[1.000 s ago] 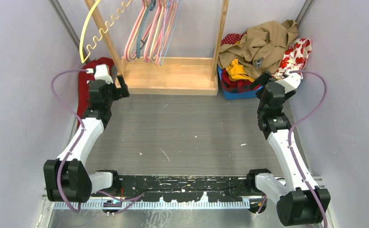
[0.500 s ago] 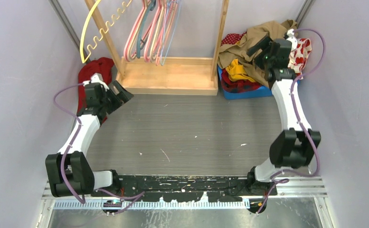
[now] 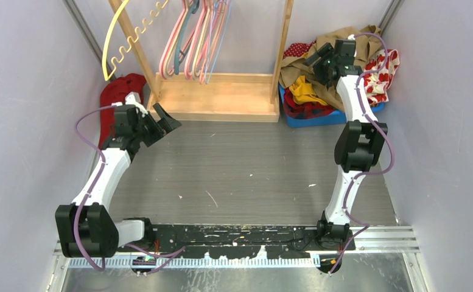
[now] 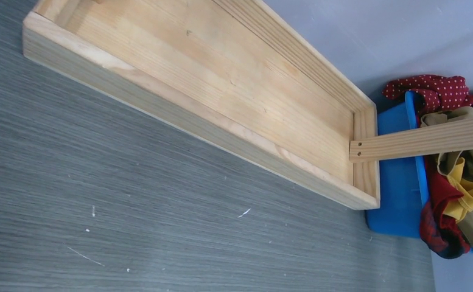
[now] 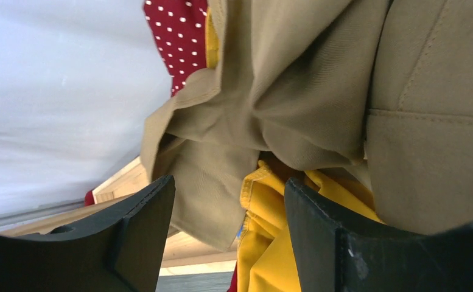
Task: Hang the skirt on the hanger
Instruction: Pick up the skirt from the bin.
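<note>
Grey surface point(image 3: 240, 164), wooden rack point(image 3: 221, 97) with hangers point(image 3: 194, 42) at the back, blue bin point(image 3: 310, 118) of clothes far right. The tan skirt point(image 5: 319, 79), as I judge it, lies crumpled on top of the bin pile, no clear long axis. Right gripper point(image 5: 227, 188) sits right over it, jaws apart, a tan fold just ahead between them, nothing clamped. Left gripper point(image 3: 165, 118) is wide apart, empty, by the rack base, well apart from the skirt. The right arm is nearer.

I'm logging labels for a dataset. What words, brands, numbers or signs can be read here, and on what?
None can be read. The tan cloth garment, blue plastic bin, wooden rack base and pastel plastic hangers show no lettering; the white dots on the red fabric are only a pattern.
</note>
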Controlling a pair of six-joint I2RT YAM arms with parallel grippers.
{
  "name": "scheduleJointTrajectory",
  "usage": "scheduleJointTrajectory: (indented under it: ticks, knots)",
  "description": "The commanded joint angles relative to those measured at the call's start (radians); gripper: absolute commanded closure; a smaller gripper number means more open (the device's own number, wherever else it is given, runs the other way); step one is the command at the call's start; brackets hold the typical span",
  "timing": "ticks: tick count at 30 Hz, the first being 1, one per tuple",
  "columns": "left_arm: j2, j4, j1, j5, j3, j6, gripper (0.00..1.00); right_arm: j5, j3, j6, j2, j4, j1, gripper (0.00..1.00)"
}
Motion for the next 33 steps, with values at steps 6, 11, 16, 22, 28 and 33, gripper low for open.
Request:
scheduleJointTrajectory:
  ticks: [6,11,16,22,28,33]
  knots:
    - [-0.033,-0.082,-0.026,-0.008,0.087,0.038,0.00,0.100,0.016,-0.020,-0.084,-0.041,0.012,0.30]
    - [-0.056,-0.051,-0.062,-0.007,0.075,0.054,0.01,0.161,-0.065,-0.089,-0.217,-0.133,0.011,0.30]
    - [-0.039,-0.085,-0.098,0.016,0.109,0.094,0.00,0.281,-0.078,-0.148,-0.284,-0.246,0.010,0.30]
    - [0.001,-0.139,-0.125,0.033,0.167,0.131,0.07,0.440,0.098,-0.246,-0.203,-0.399,0.012,0.42]
    - [0.035,-0.110,-0.135,0.052,0.163,0.120,0.11,0.560,0.167,-0.337,-0.146,-0.445,0.013,0.47]
    - [0.072,-0.096,-0.145,0.062,0.162,0.117,0.12,0.583,0.159,-0.368,-0.116,-0.441,0.015,0.46]
